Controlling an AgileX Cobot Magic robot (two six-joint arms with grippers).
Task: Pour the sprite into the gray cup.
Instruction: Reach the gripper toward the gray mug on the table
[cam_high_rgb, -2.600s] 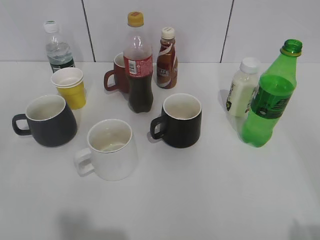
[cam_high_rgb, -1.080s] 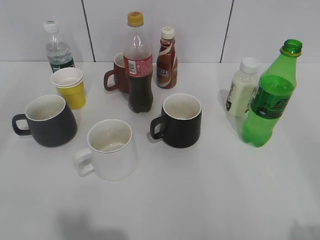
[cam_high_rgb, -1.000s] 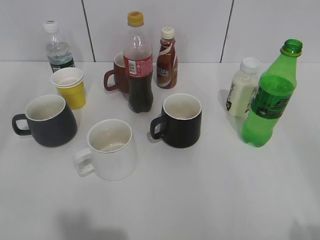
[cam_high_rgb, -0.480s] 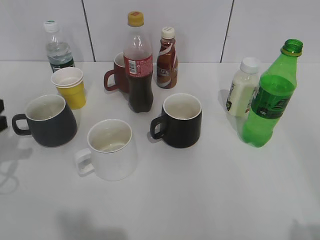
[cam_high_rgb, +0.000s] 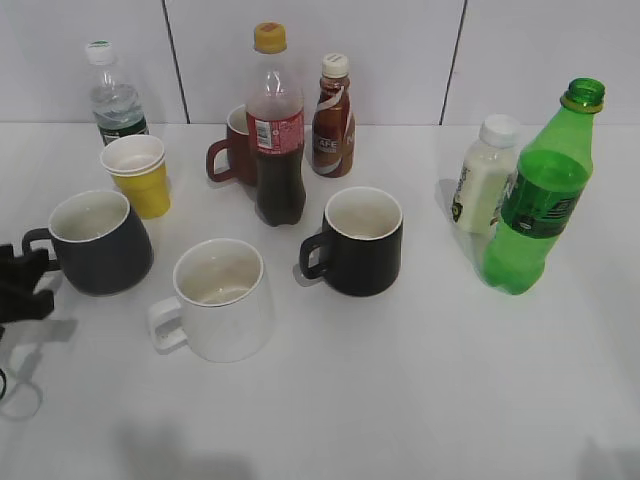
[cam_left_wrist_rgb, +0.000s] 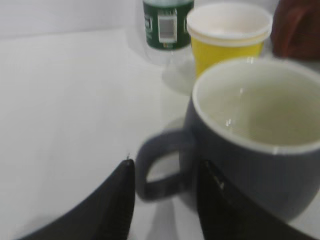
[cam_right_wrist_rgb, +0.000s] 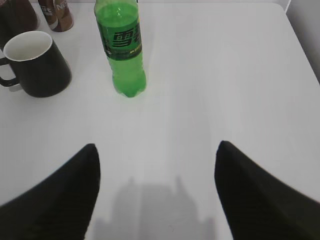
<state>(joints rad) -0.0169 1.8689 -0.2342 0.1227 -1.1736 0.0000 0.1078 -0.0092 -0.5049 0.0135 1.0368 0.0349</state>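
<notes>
The sprite (cam_high_rgb: 535, 200), a tall green bottle with a green cap, stands upright at the right of the table. It also shows in the right wrist view (cam_right_wrist_rgb: 122, 47). The gray cup (cam_high_rgb: 100, 245) stands at the left with its handle pointing left, and it is empty in the left wrist view (cam_left_wrist_rgb: 250, 150). My left gripper (cam_high_rgb: 20, 285) is low at the cup's handle. In the left wrist view the open fingers (cam_left_wrist_rgb: 167, 197) straddle the handle. My right gripper (cam_right_wrist_rgb: 157, 155) is open and empty, above bare table, well short of the sprite.
A white mug (cam_high_rgb: 215, 300) and a black mug (cam_high_rgb: 360, 240) stand mid-table. Behind are a cola bottle (cam_high_rgb: 277, 130), a coffee bottle (cam_high_rgb: 333, 105), a brown mug (cam_high_rgb: 235, 150), a yellow cup (cam_high_rgb: 140, 175) and a water bottle (cam_high_rgb: 115, 100). A white bottle (cam_high_rgb: 485, 185) stands beside the sprite.
My left gripper has come into the exterior view from the left edge and moved right to the gray cup's handle. The bottles and mugs have not moved.
</notes>
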